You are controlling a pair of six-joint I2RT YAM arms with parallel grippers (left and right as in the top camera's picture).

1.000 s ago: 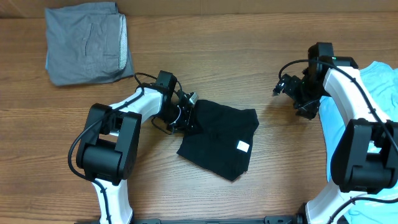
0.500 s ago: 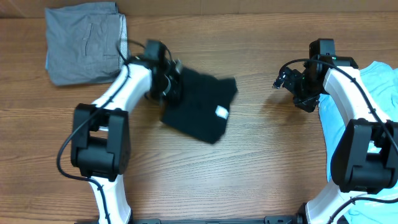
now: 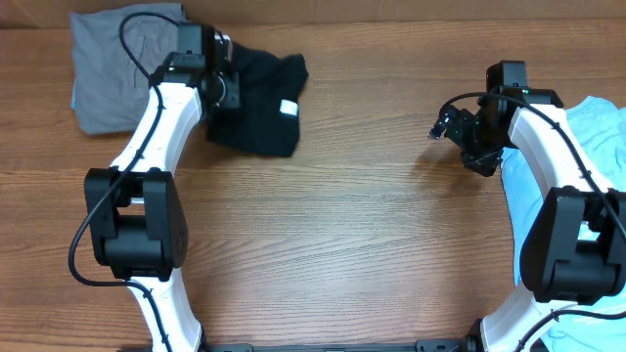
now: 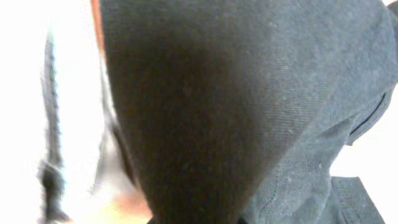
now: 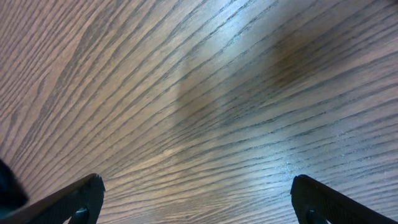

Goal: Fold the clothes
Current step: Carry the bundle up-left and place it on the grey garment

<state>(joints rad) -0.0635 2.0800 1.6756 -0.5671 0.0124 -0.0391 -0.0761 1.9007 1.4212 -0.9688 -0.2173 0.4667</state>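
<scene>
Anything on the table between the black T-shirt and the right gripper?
No. In the overhead view only bare wooden table lies between the black T-shirt and the open right gripper.

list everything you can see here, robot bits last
black shirt: one, black, far left of the table, bunched beside the grey garment
label: one, white, on the black shirt
grey garment: one, grey, far left corner, folded flat
blue shirt: one, light blue, right edge, partly behind the right arm
table: one, brown wood, under everything
left arm: one, white and black, reaching to the far left
right arm: one, white and black, right side
left pincer: one, black, shut on the black shirt
right pincer: one, black, open over bare table
</scene>
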